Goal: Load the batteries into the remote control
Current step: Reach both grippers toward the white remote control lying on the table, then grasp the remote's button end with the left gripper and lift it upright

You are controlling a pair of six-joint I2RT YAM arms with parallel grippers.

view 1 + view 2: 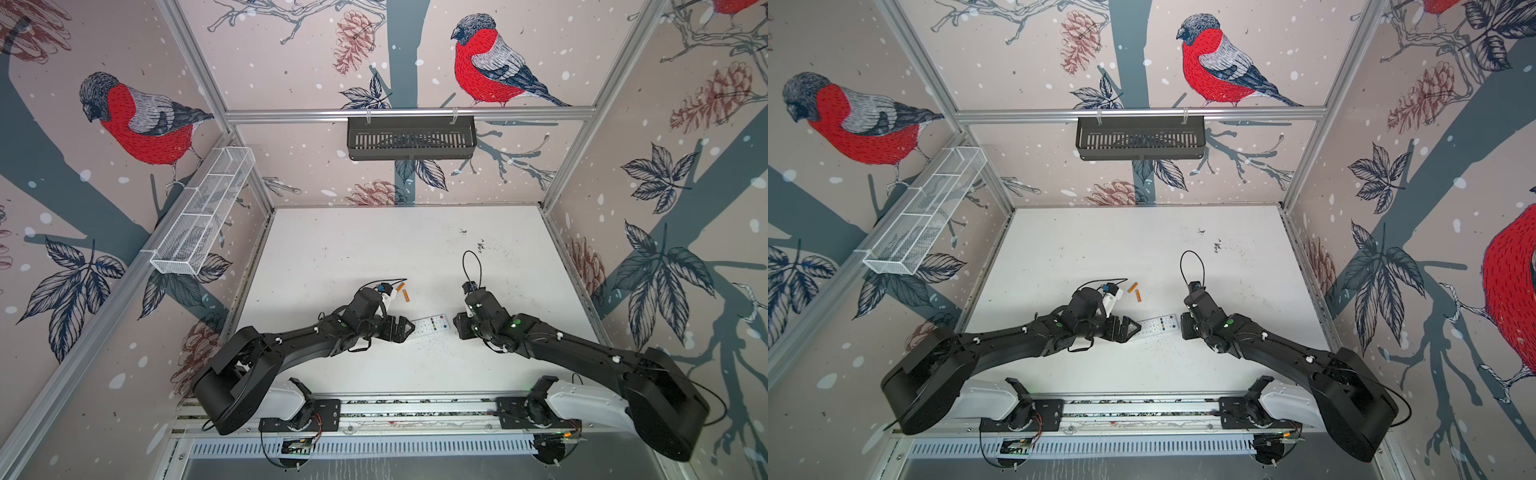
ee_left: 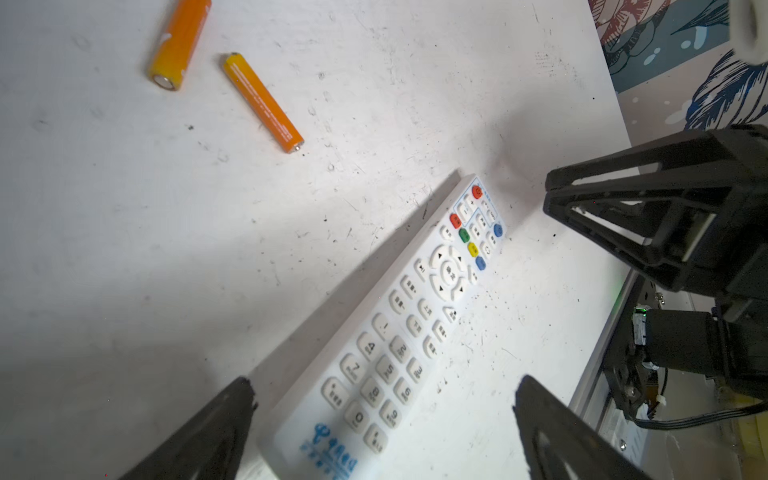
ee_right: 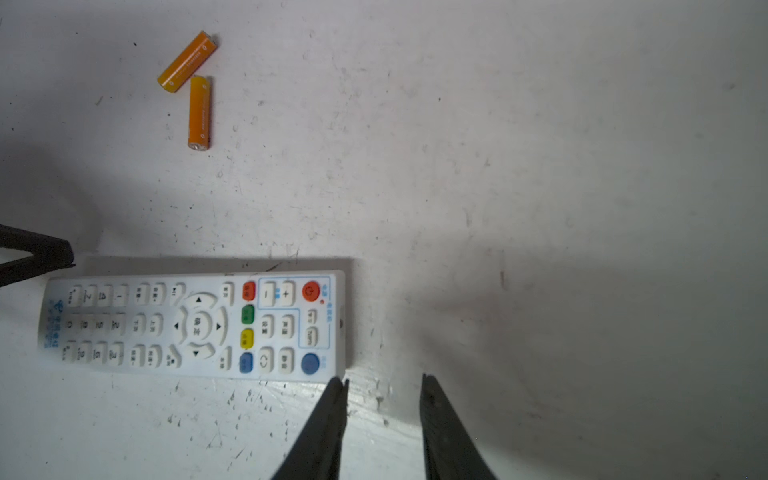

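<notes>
My left gripper [image 2: 384, 382] has its fingers [image 2: 224, 419] spread wide, one on each side of the blue-label end of the remote control [image 2: 399, 328]. They straddle it and hold nothing. I cannot tell from my wrist view whether either finger touches the casing.

My right gripper [image 3: 384, 380] has only a narrow gap between its fingers [image 3: 328, 419], and nothing sits in that gap. It is low over the table [image 1: 374, 249], just off the remote's coloured-button end, with one fingertip close beside the corner nearest the blue button.

In both top views the two grippers face each other along the remote control [image 1: 430, 326], left gripper [image 1: 409, 328] at one end and right gripper [image 1: 457, 328] at the other. The remote lies flat between them with its buttons up. It is about midway between the table's side edges and nearer the front edge, where my arm bases stand, than the rear edge.

The batteries [image 3: 199, 112] lie flat on the bare table a little beyond the remote toward the rear edge. They are well apart from both grippers and near my left wrist. The two are angled to each other, with one pair of ends close together but a small gap showing between them [image 2: 264, 104]
</notes>
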